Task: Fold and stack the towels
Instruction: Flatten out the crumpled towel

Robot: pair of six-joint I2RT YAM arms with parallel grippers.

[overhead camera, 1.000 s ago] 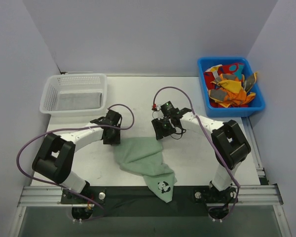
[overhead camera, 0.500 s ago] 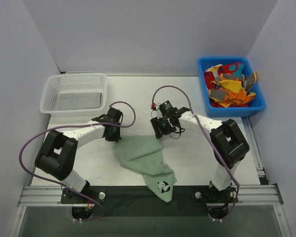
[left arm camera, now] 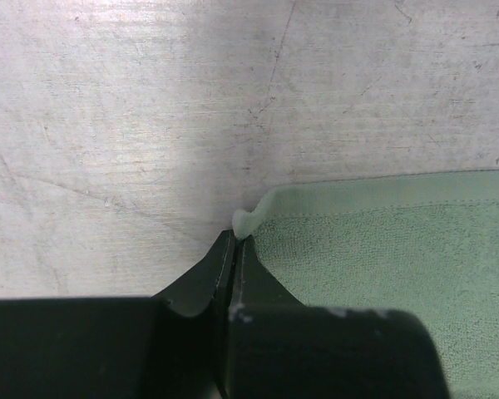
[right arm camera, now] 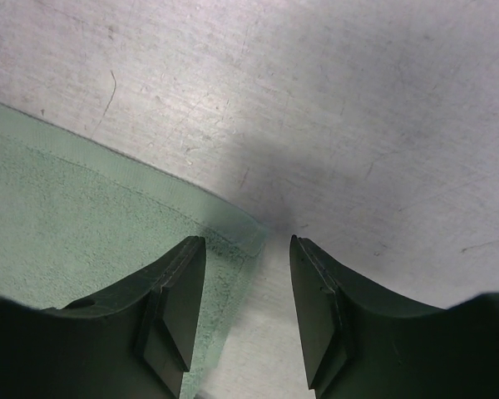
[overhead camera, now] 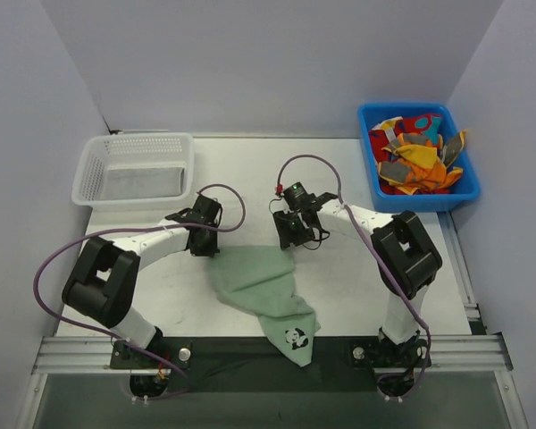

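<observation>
The pale green panda towel lies rumpled at 6 o'clock on the desk, with the left tool closed tight on its 11 o'clock corner and the right tool, half open and empty, astride the 1 o'clock corner, probably to spread it flat.

Open tabletop between white basket, left, and blue bin, right; green towel flat across the near middle.

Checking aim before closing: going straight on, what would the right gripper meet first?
Probably a corner of the green towel on the table, between the open fingers of the right gripper; depth unclear.
</observation>
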